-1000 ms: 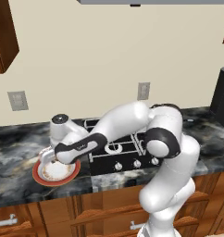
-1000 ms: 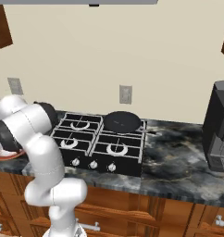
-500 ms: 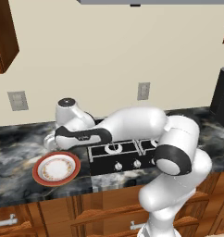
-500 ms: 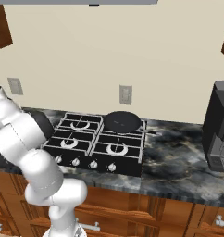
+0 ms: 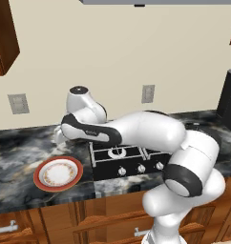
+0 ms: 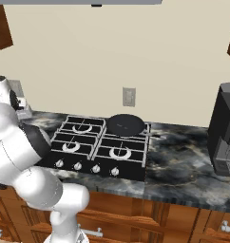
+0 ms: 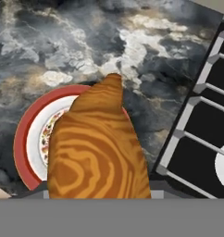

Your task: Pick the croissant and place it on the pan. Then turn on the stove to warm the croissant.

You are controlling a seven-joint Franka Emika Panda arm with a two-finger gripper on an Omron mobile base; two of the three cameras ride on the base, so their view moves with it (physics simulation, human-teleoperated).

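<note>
marble counter [image 5: 12, 157]: one plate [image 5: 57, 173], one pan [image 6: 126, 124], one croissant [image 7: 97, 152] clamped in gripper [image 7: 99, 196].

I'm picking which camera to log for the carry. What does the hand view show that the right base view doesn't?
The hand view alone gives the croissant, close up and held at the jaws, hanging over the red-rimmed plate. The right base view alone gives the pan on the back right burner, the knobs and the wall outlet. Both share the stove and the marble counter.
</note>
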